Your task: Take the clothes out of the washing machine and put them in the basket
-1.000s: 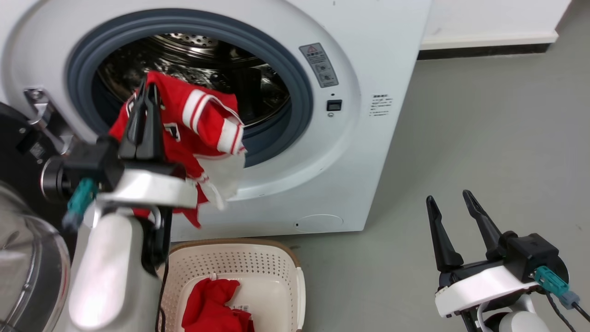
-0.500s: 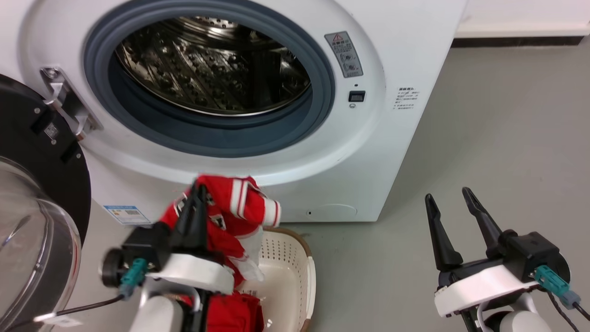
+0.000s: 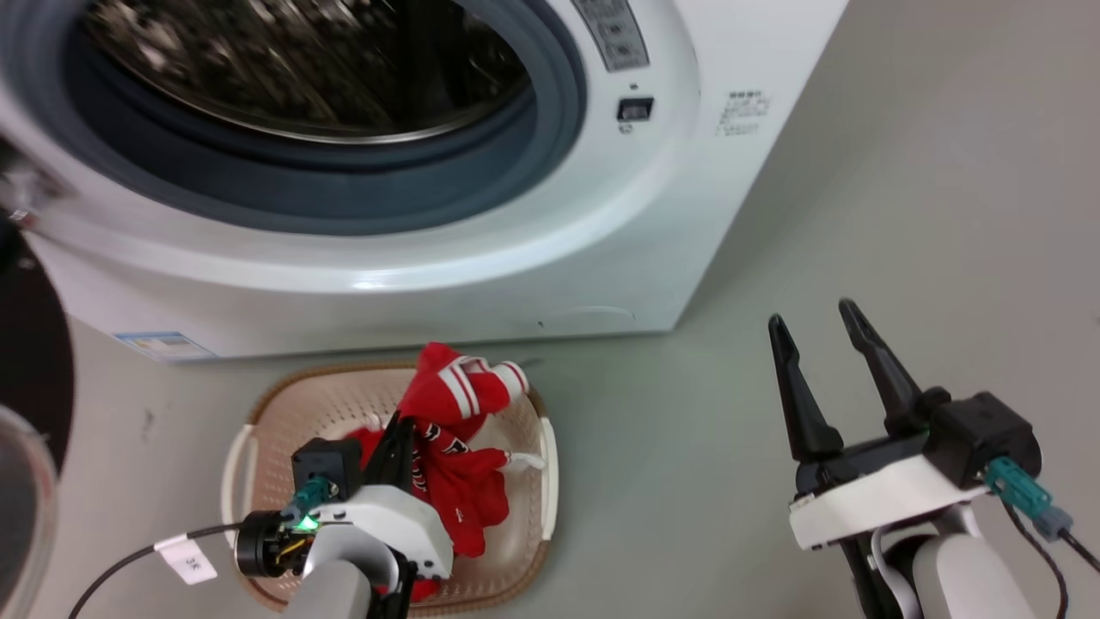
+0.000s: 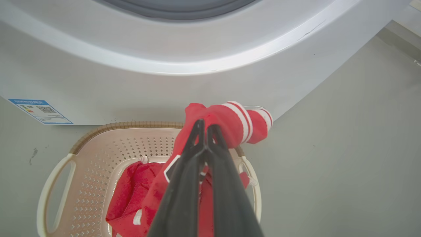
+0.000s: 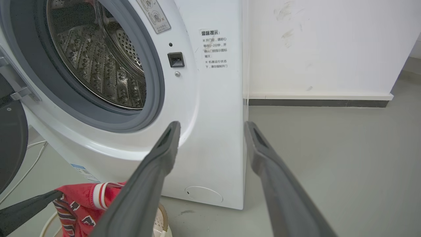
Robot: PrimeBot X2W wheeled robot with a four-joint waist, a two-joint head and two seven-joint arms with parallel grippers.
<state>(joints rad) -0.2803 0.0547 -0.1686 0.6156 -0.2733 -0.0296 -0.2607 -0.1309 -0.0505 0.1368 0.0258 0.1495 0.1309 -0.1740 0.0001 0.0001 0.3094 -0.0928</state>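
Grey floor (image 3: 687, 481), basket (image 3: 284, 413) at 7 o'clock; my left hand (image 4: 205, 126) clamps the jersey (image 3: 460, 391) above it (right hand (image 3: 812, 311) gapes idle). If dropped now, the sleeve (image 3: 507, 378) may drape outside the basket.

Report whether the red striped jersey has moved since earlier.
Yes: against the white washing machine, the red white-striped jersey was lowered from its opening to just above the cream perforated basket.

Jersey (image 3: 455, 391) red, white stripes, maybe black-white lettering; basket (image 3: 284, 417) cream, perforated, brown rim.
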